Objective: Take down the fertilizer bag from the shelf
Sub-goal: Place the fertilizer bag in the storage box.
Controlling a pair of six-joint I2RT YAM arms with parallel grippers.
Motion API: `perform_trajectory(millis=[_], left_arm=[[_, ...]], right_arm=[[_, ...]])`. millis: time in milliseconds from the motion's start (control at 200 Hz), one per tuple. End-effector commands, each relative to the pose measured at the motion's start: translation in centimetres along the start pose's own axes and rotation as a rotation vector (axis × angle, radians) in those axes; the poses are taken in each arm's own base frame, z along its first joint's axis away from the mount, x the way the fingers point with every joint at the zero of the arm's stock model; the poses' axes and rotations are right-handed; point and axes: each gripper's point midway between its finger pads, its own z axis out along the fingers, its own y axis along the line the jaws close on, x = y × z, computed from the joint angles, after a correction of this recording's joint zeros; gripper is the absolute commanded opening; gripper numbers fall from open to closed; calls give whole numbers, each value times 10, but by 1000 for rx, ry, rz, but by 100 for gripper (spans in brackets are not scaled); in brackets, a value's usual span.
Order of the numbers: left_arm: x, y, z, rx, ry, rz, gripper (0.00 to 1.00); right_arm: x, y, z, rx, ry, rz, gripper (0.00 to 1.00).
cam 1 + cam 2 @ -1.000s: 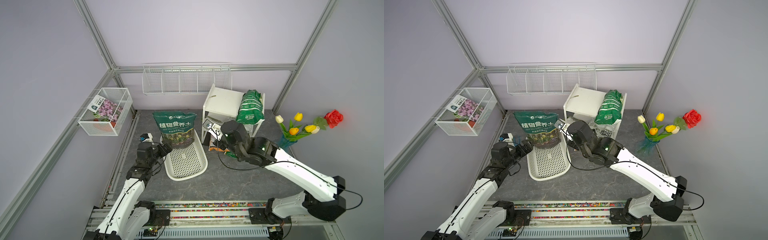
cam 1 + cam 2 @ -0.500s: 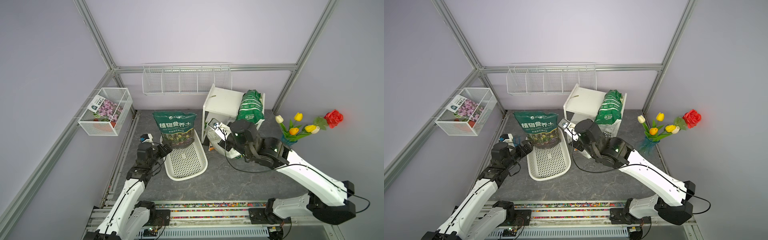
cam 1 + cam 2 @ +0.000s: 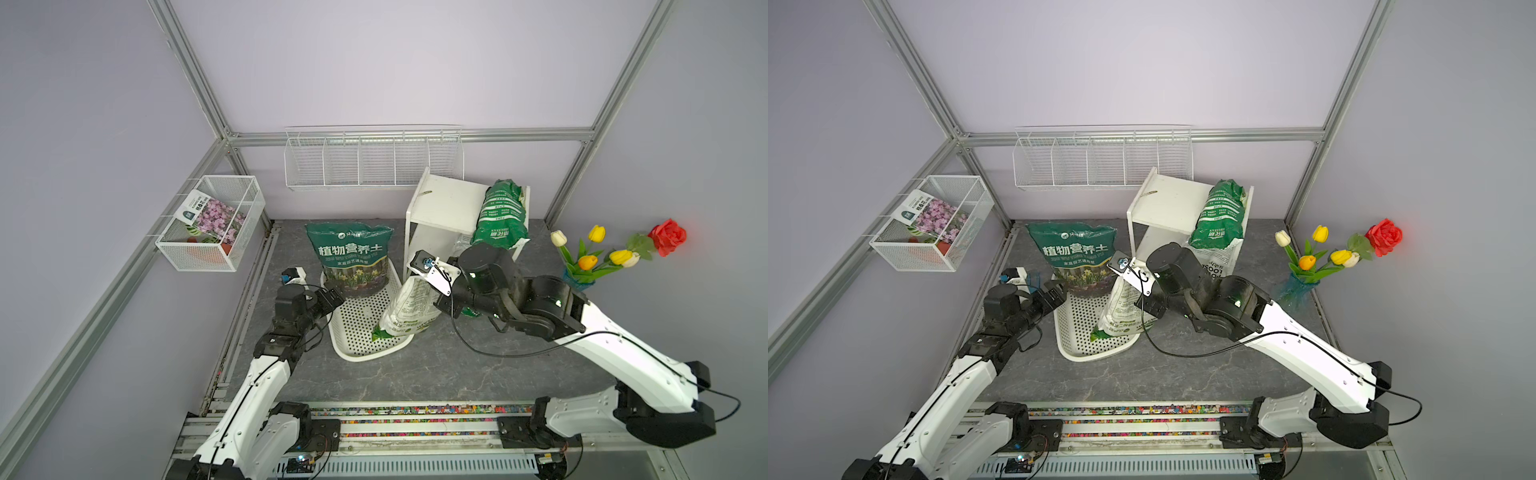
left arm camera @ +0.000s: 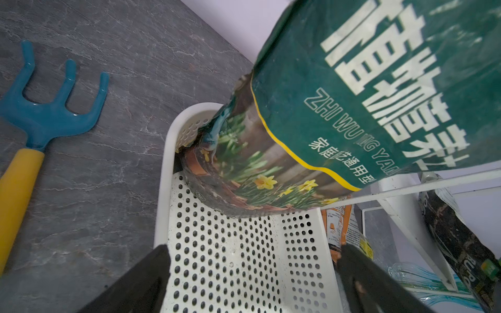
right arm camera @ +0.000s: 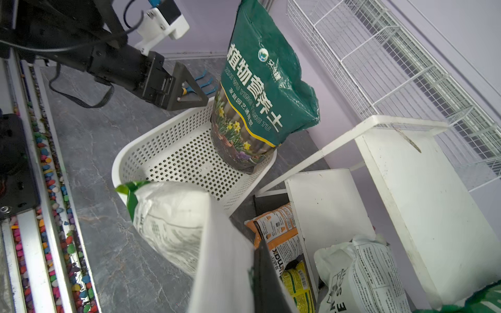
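Jaws of the right gripper clamp the bag over the tray rim; grey table, lilac walls. The left gripper stands released, arm stretched to the tray.

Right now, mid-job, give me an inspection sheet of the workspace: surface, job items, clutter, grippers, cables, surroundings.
Surface: grey marbled tabletop, coloured pebbles along the front rail.
Job's things: white fertilizer bag is off the shelf, hanging over the perforated basket.
Clutter: dark green soil bag stands in the basket; green bag on the shelf's top board; orange bag lower down; blue rake beside the basket.
Grippers: right gripper shut on the white fertilizer bag's top; left gripper open, empty, at the basket's edge.
Cables: black cable loops below the right wrist.
Surroundings: wire divided basket, mesh box, flowers.
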Motion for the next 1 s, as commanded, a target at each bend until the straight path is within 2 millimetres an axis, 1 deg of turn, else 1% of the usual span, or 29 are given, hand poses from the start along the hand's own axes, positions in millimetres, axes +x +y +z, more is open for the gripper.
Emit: perform_trajectory(millis=[0, 130, 320, 435, 590, 710, 840, 995], left_arm=[[-10, -7, -4, 12, -24, 24, 100], [-12, -3, -8, -11, -42, 30, 100], [-19, 3, -19, -45, -100, 44, 100], [-21, 13, -21, -92, -119, 57, 100], [-26, 31, -16, -123, -78, -2, 100], [-38, 43, -19, -158, -105, -38, 100], [-48, 42, -27, -175, -143, -15, 100], [-47, 40, -33, -171, -140, 7, 100]], right_arm=[[-88, -36, -48, 93, -344, 86, 0], [-103, -28, -40, 59, -374, 59, 0], [-125, -24, -35, 28, -425, 41, 0], [-134, -15, -22, -8, -444, 34, 0], [-136, -4, 8, -24, -438, 16, 0], [-133, 4, 37, -18, -427, -6, 0], [-126, 9, 70, 9, -379, -42, 0], [-114, 10, 112, 63, -280, -141, 0]])
